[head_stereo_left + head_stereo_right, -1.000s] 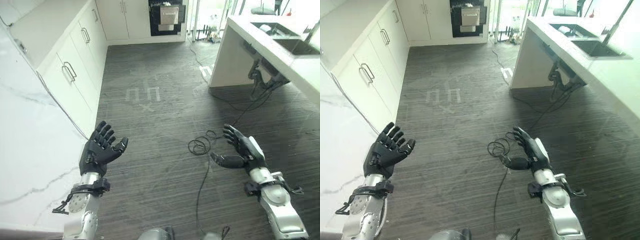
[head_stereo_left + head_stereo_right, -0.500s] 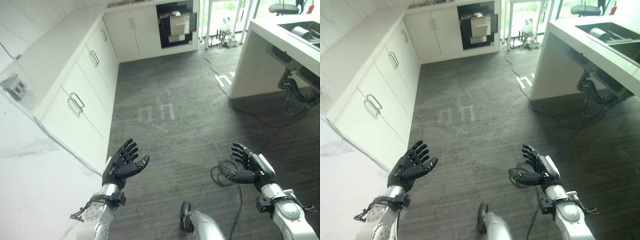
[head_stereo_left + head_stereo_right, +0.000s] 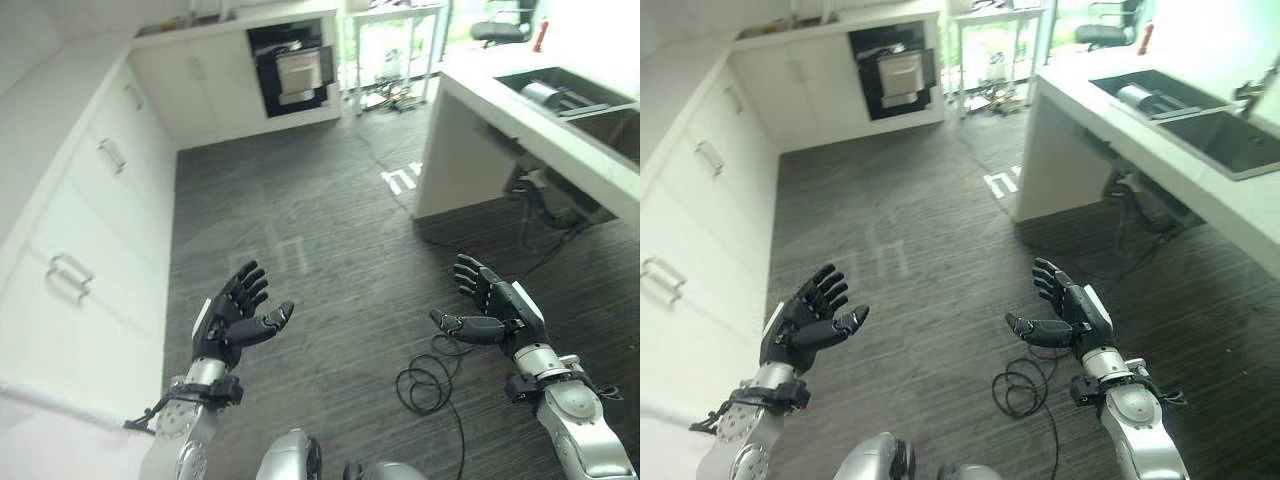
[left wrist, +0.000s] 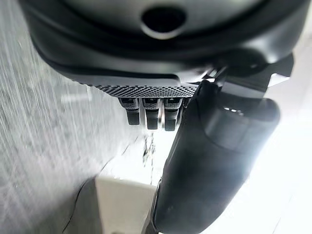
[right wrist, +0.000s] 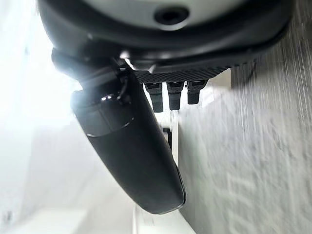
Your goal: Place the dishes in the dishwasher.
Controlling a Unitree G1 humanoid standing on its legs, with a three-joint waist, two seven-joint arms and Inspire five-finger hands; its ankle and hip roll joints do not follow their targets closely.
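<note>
Above dark floor [image 3: 320, 230]: left hand [image 3: 232, 318], right hand [image 3: 490, 312] (both spread)

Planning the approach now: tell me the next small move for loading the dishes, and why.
Probably step toward the island sink on the robot's right. The left hand and right hand are both open and hold nothing over the floor, and what may be a dish lies in the sink basin.

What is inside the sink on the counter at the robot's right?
The sink basin looks dark; no dishes are visible, though its near wall hides part of the bottom. A grey object lies in the neighbouring recess.
</note>
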